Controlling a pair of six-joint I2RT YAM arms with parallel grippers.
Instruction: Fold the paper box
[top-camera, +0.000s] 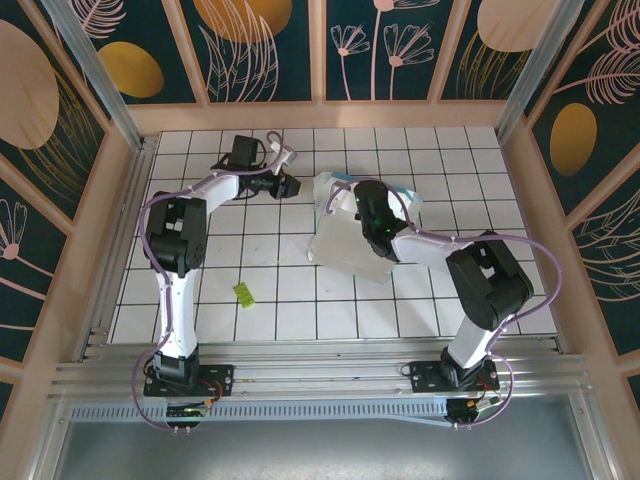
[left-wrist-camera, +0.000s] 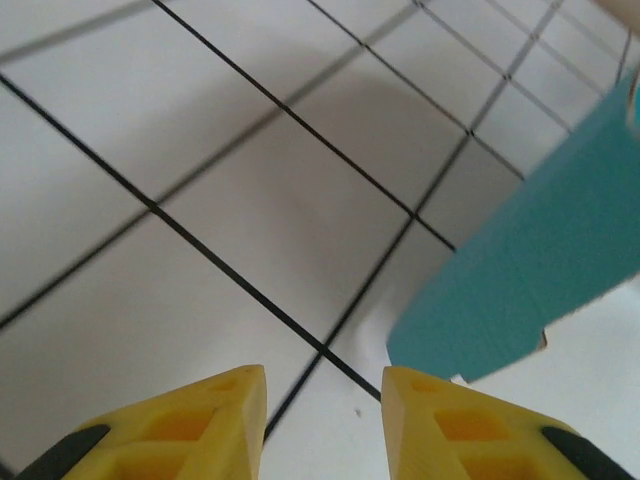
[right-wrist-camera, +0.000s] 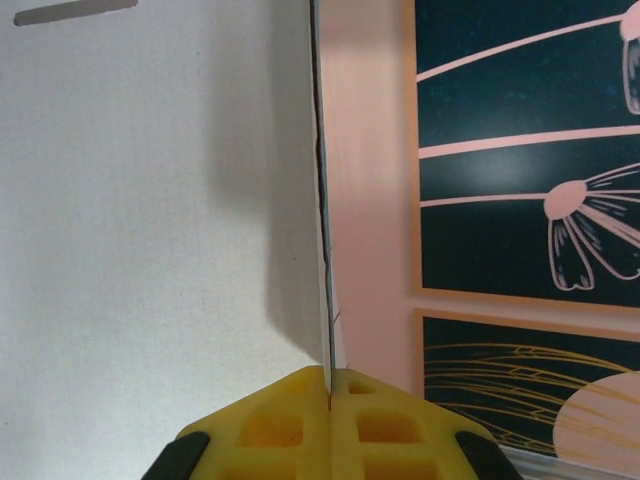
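The paper box lies partly opened in the middle of the tiled floor, pale inside facing up, with teal showing at its far right edge. My right gripper is over it. In the right wrist view this gripper is shut on a thin upright card wall, with the white inner panel to its left. My left gripper hovers just left of the box. Its yellow fingers stand apart over bare tile, so the left gripper is open and holds nothing. A teal flap hangs to its right.
A tiny yellow-green scrap lies on the tiles in front of the left arm. Wooden walls with dark floral panels enclose the floor on three sides. A metal rail runs along the near edge.
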